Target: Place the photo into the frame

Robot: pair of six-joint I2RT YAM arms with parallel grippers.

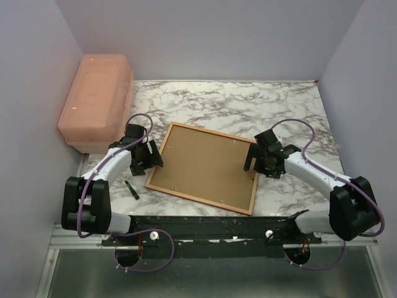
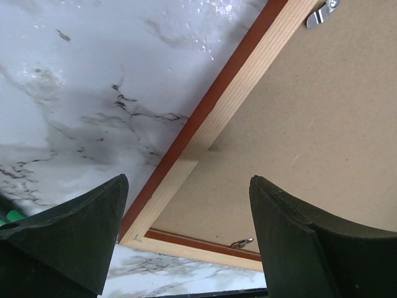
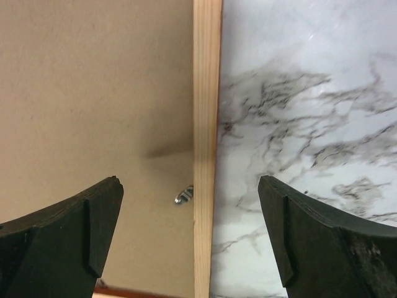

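The frame lies face down on the marble table, light wood back up, with a brown backing board filling it. The photo is out of view. My left gripper stands open over the frame's left edge; in the left wrist view its gripper straddles the wooden rim near a corner, holding nothing. My right gripper stands open at the frame's right edge; in the right wrist view its gripper spans the wood rim beside a small metal clip, empty.
A pink lidded plastic box stands at the back left. A green and black screwdriver lies near the left arm's base. Grey walls close in the table on three sides.
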